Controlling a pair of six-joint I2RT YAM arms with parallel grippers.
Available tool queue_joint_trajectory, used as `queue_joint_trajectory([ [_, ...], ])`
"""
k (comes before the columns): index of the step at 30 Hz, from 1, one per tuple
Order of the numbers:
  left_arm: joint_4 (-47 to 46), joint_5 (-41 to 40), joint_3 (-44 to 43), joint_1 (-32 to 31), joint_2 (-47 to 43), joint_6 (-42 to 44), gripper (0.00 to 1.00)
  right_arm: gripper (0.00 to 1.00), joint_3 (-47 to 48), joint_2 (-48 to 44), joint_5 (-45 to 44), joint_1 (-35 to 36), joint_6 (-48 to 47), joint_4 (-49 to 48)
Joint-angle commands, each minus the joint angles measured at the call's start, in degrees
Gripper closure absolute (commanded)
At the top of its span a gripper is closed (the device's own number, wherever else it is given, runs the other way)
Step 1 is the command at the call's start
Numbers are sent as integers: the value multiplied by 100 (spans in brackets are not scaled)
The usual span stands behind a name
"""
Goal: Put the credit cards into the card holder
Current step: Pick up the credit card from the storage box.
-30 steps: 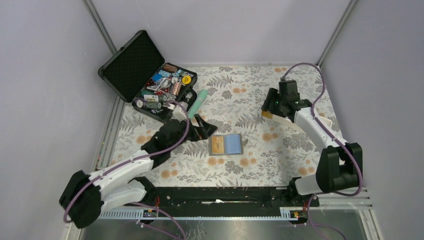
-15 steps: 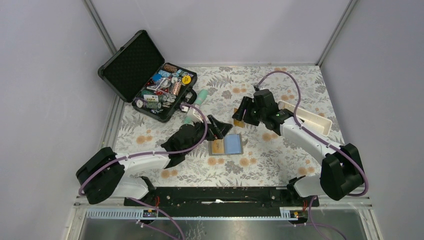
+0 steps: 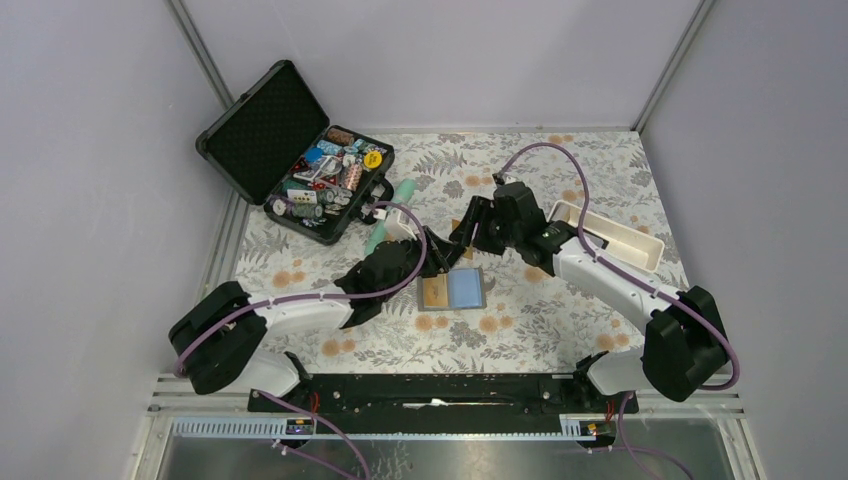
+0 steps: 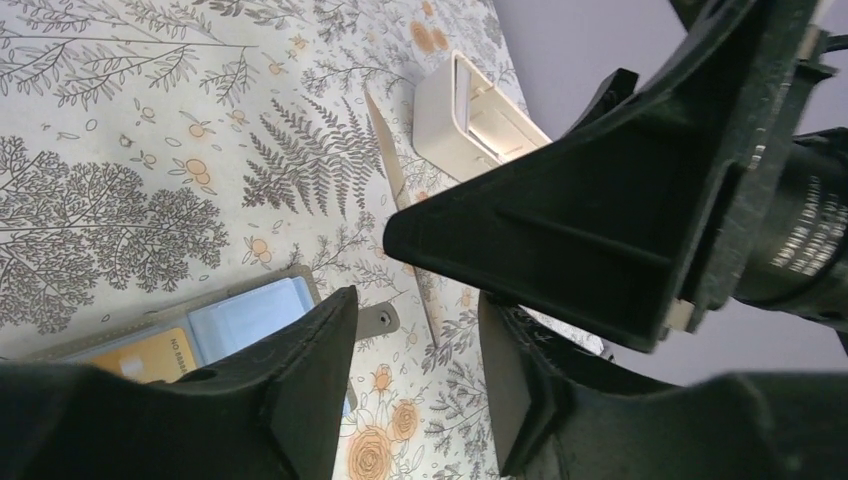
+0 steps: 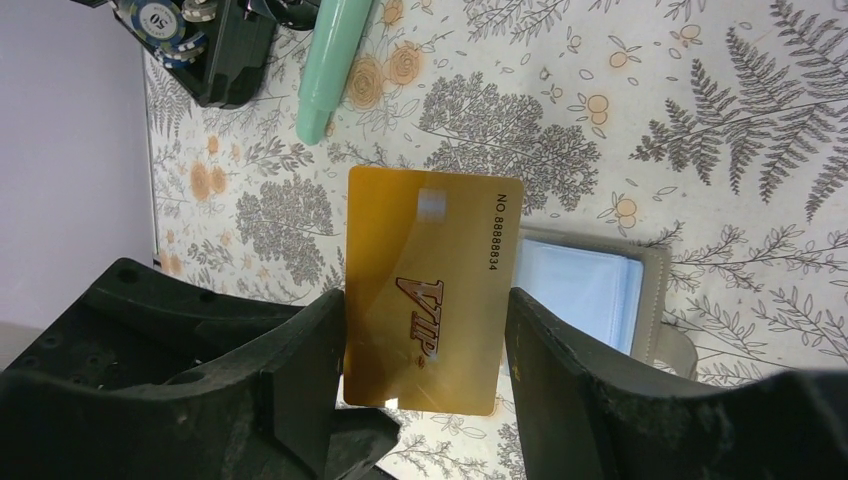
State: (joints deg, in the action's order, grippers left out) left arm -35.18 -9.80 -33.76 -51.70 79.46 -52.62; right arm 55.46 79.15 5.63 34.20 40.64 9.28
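Observation:
The card holder (image 3: 451, 290) lies open on the floral cloth, an orange-yellow card (image 4: 140, 355) in its left pocket and a blue card (image 4: 250, 310) in its right. My right gripper (image 5: 425, 370) is shut on a gold VIP credit card (image 5: 430, 290), gripped by its long edges and hovering just over the holder's (image 5: 600, 290) back edge. My left gripper (image 4: 415, 390) is right beside it, above the holder's tab, half open and closing, with the gold card between its fingers. In the left wrist view the gold card (image 4: 400, 190) shows edge-on.
An open black hard case (image 3: 300, 165) full of small items stands at the back left. A mint-green tube (image 3: 399, 192) lies beside it. A white oblong tray (image 3: 610, 235) sits at the right. The two grippers are nearly touching above the holder.
My right arm has carried the gold card leftward from over the white tray to the holder. My left gripper has moved right to the holder and its jaws have narrowed.

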Motion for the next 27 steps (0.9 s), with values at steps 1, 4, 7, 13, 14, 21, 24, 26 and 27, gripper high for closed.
queue_joint_trajectory([
  [1,-7,-174,-303,-25,110,-134,56,58,294,-111,-12,136,102,-205],
  [4,2,-204,-300,-24,131,-200,70,58,290,-91,-27,174,109,-207],
  [7,-6,-207,-288,-24,123,-254,80,58,269,-93,-58,199,101,-216],
  [13,-18,-206,-203,-27,43,-463,100,55,173,-221,-182,207,23,-204],
  [14,-42,-225,-170,-25,7,-493,100,54,155,-251,-191,208,3,-207],
  [21,-142,-246,112,0,-420,-508,100,18,-52,-664,-351,191,-229,-357],
  [24,-149,-206,337,83,-687,-659,100,7,-88,-952,-373,64,-358,-361],
  [26,-377,-53,597,208,-887,-814,100,6,-158,-1121,-119,-103,-485,-472],
  [27,-554,60,738,277,-997,-884,100,6,-228,-1197,102,-221,-524,-580],
])
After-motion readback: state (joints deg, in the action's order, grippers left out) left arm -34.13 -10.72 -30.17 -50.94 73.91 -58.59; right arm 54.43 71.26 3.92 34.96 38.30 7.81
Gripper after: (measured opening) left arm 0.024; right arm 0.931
